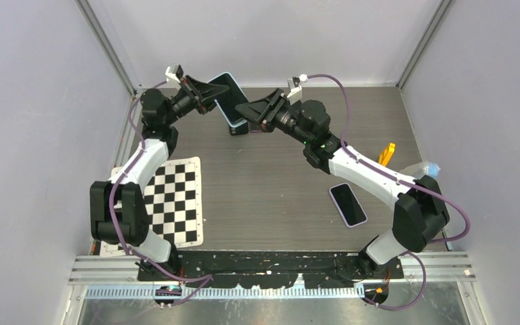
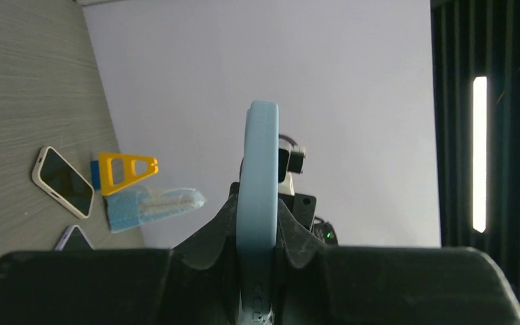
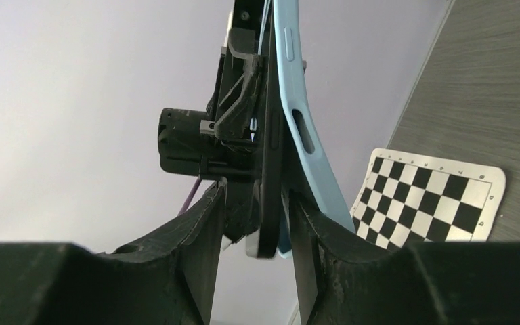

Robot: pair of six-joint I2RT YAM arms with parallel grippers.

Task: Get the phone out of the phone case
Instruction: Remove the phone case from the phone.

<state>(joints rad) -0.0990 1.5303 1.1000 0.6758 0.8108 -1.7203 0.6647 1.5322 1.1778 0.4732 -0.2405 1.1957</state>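
Top external view: Both arms reach to the far middle of the table (image 1: 271,196). The left fingers (image 1: 200,91) hold the light blue phone case (image 1: 225,116) up off the surface, tilted, with the dark phone (image 1: 229,95) in it. The right fingers (image 1: 261,108) meet its lower corner from the other side. A second phone (image 1: 347,203) lies flat near the right arm, and a checkerboard sheet (image 1: 172,200) lies by the left arm. A yellow stand (image 1: 386,154) sits at the right edge.

Left wrist view: The case (image 2: 261,169) shows edge-on and upright. The fingers (image 2: 206,233) stand narrow, pressed on both of its faces. On the table beyond lie the second phone (image 2: 63,181), the yellow stand (image 2: 125,169) and a bluish plastic bag (image 2: 152,203).

Right wrist view: The phone's dark edge (image 3: 269,169) stands between the two fingers (image 3: 308,244). The blue case (image 3: 305,122) bows away from it on the right. The fingers sit part open, close on either side. Whether they press on the phone cannot be told. The left arm's black hardware (image 3: 196,135) shows behind, and the checkerboard sheet (image 3: 433,203) lies lower right.
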